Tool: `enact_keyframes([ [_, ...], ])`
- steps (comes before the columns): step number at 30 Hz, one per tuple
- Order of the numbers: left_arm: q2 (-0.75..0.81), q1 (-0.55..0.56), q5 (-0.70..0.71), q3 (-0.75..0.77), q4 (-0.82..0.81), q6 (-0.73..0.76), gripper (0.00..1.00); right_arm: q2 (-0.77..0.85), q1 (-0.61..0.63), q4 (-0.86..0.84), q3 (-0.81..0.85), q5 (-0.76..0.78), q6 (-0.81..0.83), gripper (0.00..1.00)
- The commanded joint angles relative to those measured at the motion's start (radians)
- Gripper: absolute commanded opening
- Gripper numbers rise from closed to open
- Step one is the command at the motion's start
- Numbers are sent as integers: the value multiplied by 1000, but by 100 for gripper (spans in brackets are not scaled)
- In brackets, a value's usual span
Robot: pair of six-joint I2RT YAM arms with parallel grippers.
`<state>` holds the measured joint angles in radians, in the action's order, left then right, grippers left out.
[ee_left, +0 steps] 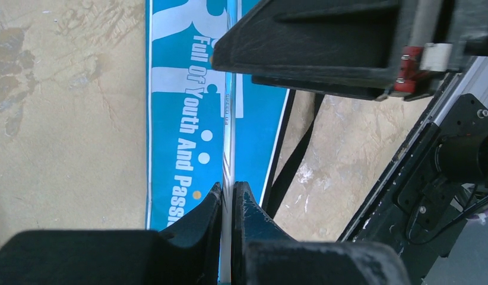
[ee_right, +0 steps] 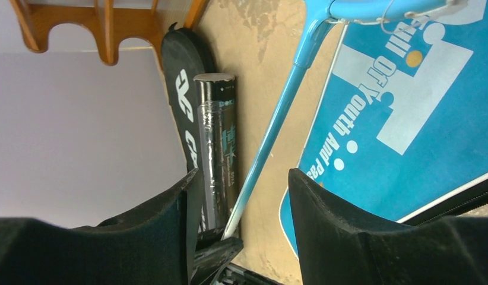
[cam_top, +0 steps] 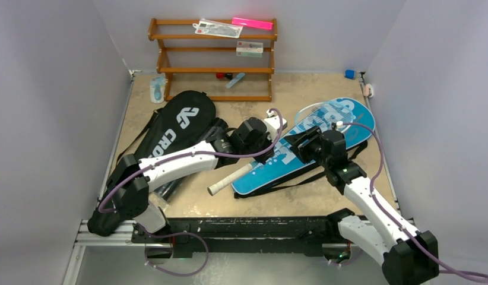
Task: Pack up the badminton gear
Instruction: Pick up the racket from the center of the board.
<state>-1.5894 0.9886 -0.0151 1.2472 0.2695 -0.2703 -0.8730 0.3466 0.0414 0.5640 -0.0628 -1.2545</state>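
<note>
- The left gripper is clenched on the racket shaft.
- The right gripper is released, its jaws either side of the shaft without touching it.
- The racket is held above the blue cover, handle out over the table.
- The tube lies against the black cover.

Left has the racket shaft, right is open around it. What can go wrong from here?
1. The left gripper holds the racket only by its thin shaft. The long frame may pivot or slip in that pinch.
2. The right gripper stands open astride the same shaft, close to the left one. The two may collide.
3. A loose strap lies beside the blue cover. It might snag a finger or the racket.
</note>
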Motion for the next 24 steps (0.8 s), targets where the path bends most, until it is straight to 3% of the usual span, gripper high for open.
enact_keyframes([
  [1,17,10,-24,22,-80,-12,0,-46,-2,-31,12,-3,-32,55],
  [4,19,13,-62,20,-96,-10,0,-68,-2,-38,12,-24,-41,45],
  [6,19,15,-84,17,-99,-7,0,-66,-2,-38,3,-53,-50,18],
  [8,21,15,-98,12,-97,0,3,-51,-2,-35,1,-39,-53,1],
  [12,58,15,-120,-12,-92,30,42,-3,-2,32,5,8,-11,0],
  [14,97,15,-121,-47,-103,54,53,30,-2,90,11,47,14,0],
  [24,209,1,14,-88,-53,85,70,254,-1,446,33,82,161,0],
])
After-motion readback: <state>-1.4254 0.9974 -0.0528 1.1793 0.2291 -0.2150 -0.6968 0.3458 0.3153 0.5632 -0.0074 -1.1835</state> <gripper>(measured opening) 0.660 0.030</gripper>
